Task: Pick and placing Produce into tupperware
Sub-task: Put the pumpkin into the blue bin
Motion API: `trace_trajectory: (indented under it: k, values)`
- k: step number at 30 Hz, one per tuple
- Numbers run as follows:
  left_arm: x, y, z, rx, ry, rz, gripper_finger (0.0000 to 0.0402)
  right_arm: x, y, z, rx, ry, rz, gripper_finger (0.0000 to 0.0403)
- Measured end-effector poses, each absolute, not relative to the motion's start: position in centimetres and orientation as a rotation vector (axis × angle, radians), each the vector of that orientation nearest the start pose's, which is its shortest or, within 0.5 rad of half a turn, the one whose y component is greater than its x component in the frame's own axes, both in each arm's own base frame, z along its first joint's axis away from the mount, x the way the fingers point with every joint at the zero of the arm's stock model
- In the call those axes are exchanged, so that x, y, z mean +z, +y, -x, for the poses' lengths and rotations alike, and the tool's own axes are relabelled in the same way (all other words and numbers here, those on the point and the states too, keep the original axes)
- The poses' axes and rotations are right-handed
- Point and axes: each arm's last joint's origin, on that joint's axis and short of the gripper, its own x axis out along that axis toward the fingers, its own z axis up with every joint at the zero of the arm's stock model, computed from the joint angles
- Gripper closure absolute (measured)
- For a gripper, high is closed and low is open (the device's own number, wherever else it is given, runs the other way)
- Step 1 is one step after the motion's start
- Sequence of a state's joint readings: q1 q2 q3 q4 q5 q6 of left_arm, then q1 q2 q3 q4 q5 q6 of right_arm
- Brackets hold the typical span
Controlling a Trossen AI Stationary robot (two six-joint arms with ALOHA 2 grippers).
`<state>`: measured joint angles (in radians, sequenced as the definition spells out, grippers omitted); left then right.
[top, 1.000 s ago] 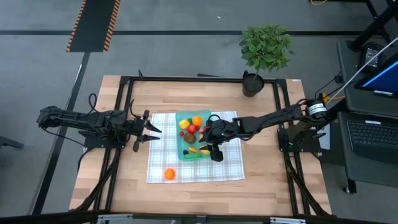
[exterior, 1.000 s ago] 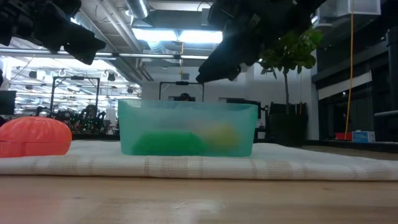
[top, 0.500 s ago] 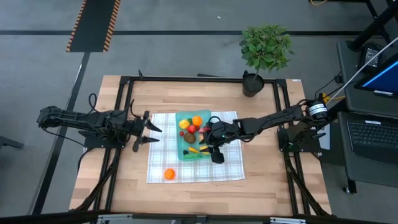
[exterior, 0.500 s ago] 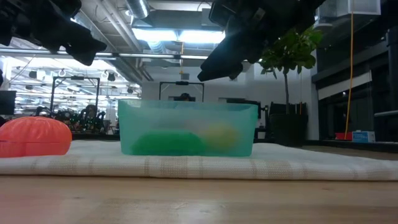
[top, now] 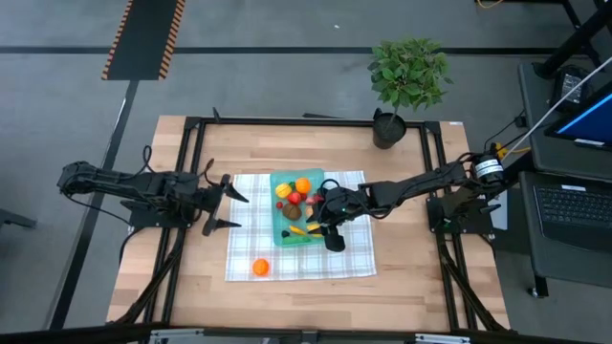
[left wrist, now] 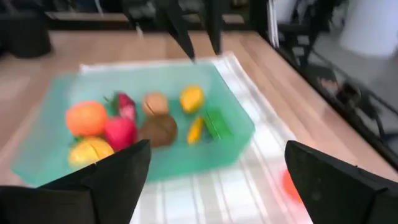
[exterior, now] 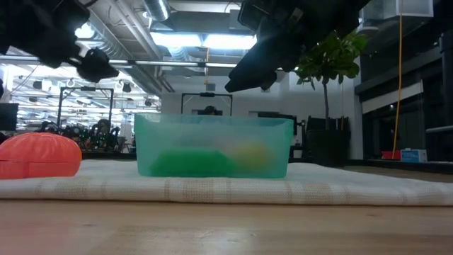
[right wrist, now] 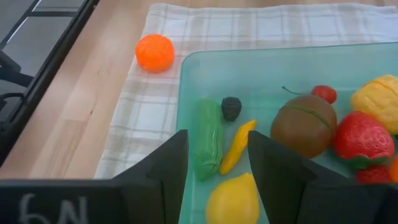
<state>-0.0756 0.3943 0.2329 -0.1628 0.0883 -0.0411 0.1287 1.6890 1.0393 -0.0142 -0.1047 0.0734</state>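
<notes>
The teal tupperware (top: 275, 236) stands on a checked cloth (top: 352, 250) and holds several small produce pieces: an orange one (top: 303, 185), a strawberry (right wrist: 360, 140), a brown one (right wrist: 305, 127), a lemon (right wrist: 233, 199) and a green one (right wrist: 207, 146). One orange produce piece (top: 260, 268) lies alone on the cloth near its front left corner. My right gripper (top: 323, 227) hovers open over the tupperware's right side, with nothing between its fingers (right wrist: 168, 168). My left gripper (top: 232, 203) stands wide open at the cloth's left edge, pointing at the tupperware (left wrist: 205, 158).
A potted plant (top: 409, 81) stands at the table's far right. Dark frame rails (top: 191, 172) run along both sides of the wooden table. Bare cloth lies in front of and to the right of the tupperware. A desk with a keyboard (top: 572, 205) stands past the right edge.
My left gripper has opened wide, its fingertips spreading apart while it stays at the cloth's left edge. My right gripper and the produce have kept still.
</notes>
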Motion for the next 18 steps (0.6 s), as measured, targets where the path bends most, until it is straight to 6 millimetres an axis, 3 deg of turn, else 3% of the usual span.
trace_trajectory:
  k: [10,18]
  values:
    - [19.2,-3.1,-12.4,-0.166,0.473,-0.03,0.0035,20.4,5.4,-35.3,0.216,0.652,-0.055,0.0235]
    - [19.4,-5.2,-13.2,-0.151,0.589,-0.036,0.0035,19.8,5.5,-32.6,0.241,0.492,-0.059,0.0235]
